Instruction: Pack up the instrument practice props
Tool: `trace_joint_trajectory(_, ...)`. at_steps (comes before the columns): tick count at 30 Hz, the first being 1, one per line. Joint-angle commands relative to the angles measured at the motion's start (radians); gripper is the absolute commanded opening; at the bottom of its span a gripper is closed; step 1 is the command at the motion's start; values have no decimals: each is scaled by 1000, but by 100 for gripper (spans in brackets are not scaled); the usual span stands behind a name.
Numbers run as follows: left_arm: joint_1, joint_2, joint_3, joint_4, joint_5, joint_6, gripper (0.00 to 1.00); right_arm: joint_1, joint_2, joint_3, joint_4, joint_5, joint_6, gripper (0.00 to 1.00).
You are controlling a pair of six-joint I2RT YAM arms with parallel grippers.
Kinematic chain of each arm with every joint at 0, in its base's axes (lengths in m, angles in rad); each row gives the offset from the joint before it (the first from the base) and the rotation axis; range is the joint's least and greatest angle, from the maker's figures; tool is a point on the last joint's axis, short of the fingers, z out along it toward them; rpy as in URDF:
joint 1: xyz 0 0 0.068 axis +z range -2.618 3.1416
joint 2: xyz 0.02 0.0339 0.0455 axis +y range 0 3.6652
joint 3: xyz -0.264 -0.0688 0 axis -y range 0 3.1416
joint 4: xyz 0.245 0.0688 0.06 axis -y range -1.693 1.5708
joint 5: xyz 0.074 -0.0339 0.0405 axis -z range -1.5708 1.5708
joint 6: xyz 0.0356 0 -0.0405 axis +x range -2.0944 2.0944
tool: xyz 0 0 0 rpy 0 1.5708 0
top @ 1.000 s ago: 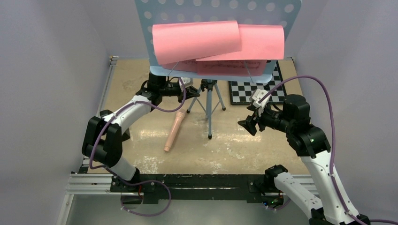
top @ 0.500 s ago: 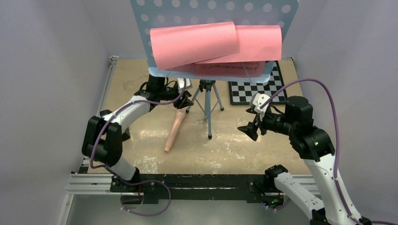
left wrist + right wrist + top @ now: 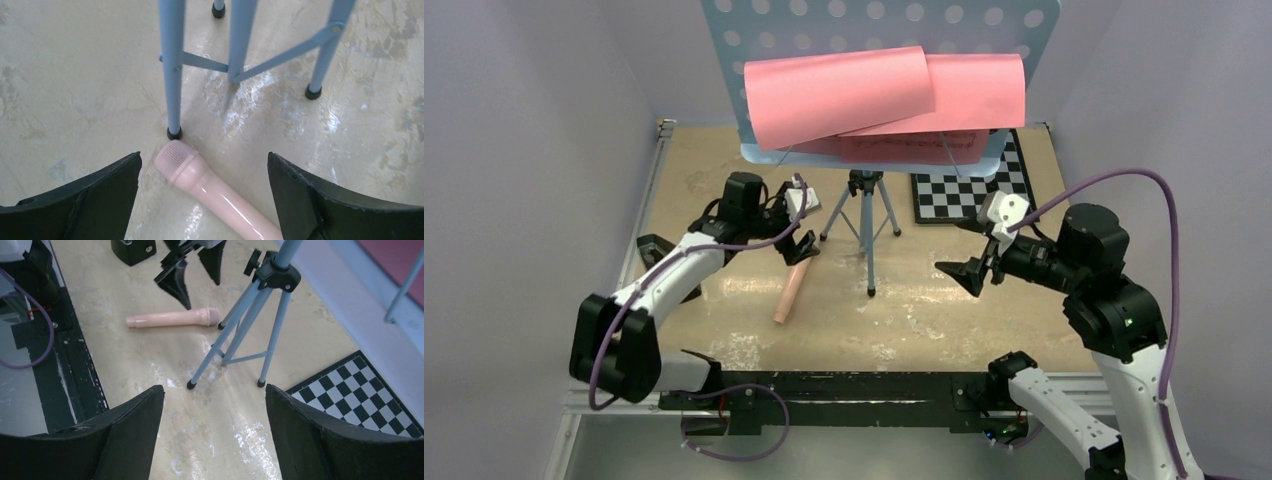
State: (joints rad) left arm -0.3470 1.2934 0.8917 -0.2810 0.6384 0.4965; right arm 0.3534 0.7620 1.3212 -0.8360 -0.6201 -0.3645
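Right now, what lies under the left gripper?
The peach-pink microphone lies on the table below the open left gripper, its ribbed end beside a tripod foot. From above, the gripper covers that end.

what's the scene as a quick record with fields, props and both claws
music stand: upright on its tripod, mid-table
pink sheets: two, overlapping on the stand's desk
microphone: lying flat on the table, wide end beside a tripod foot
chessboard: flat, far right, partly hidden by the stand's desk
left claw: open, empty, over the microphone's wide end
right claw: open, empty, raised, facing the tripod
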Motion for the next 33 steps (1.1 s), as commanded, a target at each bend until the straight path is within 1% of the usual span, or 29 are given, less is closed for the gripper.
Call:
trace_joint_trajectory(1, 1, -220, -55, -227, 0, 70, 99, 5, 19, 107, 86, -8, 110, 77)
trace_joint_trajectory(4, -13, -379, -48, -360, 37, 118, 99, 6, 46, 187, 105, -16, 141, 77)
trace_joint_trajectory(6, -25, -487, -14, -420, 101, 155, 99, 6, 70, 245, 117, -27, 149, 77)
trace_joint_trajectory(7, -40, -535, 0, -411, 120, 152, 99, 6, 85, 283, 116, -42, 139, 76)
trace_joint_trajectory(9, -78, -587, 47, -356, 117, 80, 99, 7, 118, 356, 113, -32, 138, 74)
trace_joint_trajectory(11, -131, -549, 148, -357, 72, 31, 99, 7, 148, 449, 95, 23, 157, 69)
trace_joint_trajectory(13, -176, -458, 267, -352, 23, -11, 99, 6, 155, 485, 106, 81, 158, 68)
trace_joint_trajectory(17, -209, -327, 469, -305, 80, -61, 98, 7, 136, 501, 205, 210, 98, 69)
trace_joint_trajectory(19, -233, -275, 529, -261, 122, -82, 96, 7, 141, 540, 211, 269, 20, 68)
trace_joint_trajectory(20, -246, -247, 559, -239, 141, -100, 93, 7, 138, 552, 211, 291, -37, 67)
trace_joint_trajectory(21, -257, -220, 586, -210, 158, -128, 91, 7, 132, 555, 211, 311, -129, 66)
trace_joint_trajectory(24, -302, -145, 633, -81, 174, -220, 87, 7, 93, 516, 277, 370, -319, 66)
trace_joint_trajectory(27, -370, -78, 667, 55, 167, -304, 86, 7, 78, 497, 294, 322, -496, 68)
trace_joint_trajectory(29, -412, -42, 672, 156, 147, -365, 88, 7, 71, 480, 296, 269, -595, 69)
trace_joint_trajectory(31, -450, -14, 669, 277, 101, -429, 90, 10, 64, 450, 316, 228, -671, 70)
trace_joint_trajectory(33, -474, 9, 666, 358, 37, -466, 92, 20, 65, 435, 330, 200, -750, 72)
